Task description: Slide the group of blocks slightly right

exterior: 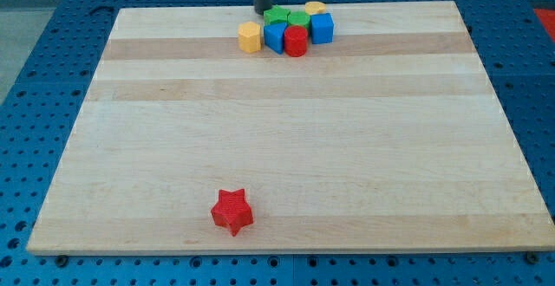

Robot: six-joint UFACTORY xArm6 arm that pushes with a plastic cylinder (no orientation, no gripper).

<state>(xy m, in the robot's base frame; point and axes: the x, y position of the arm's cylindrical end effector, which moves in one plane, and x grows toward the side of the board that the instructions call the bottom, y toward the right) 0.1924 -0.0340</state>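
Note:
A tight group of blocks sits near the view's top edge of the wooden board (286, 147). It holds a yellow hexagonal block (250, 37) on the left, a blue block (276, 36), a red cylinder (296, 41), a blue cube (322, 28), two green blocks (277, 16) (297, 19) and a yellow round block (315, 8) behind. My tip (262, 10) stands at the group's top left, just left of the green block and behind the yellow hexagonal block. A red star (232, 211) lies alone near the view's bottom.
The board lies on a blue perforated table (52, 52). The group is close to the board's top edge.

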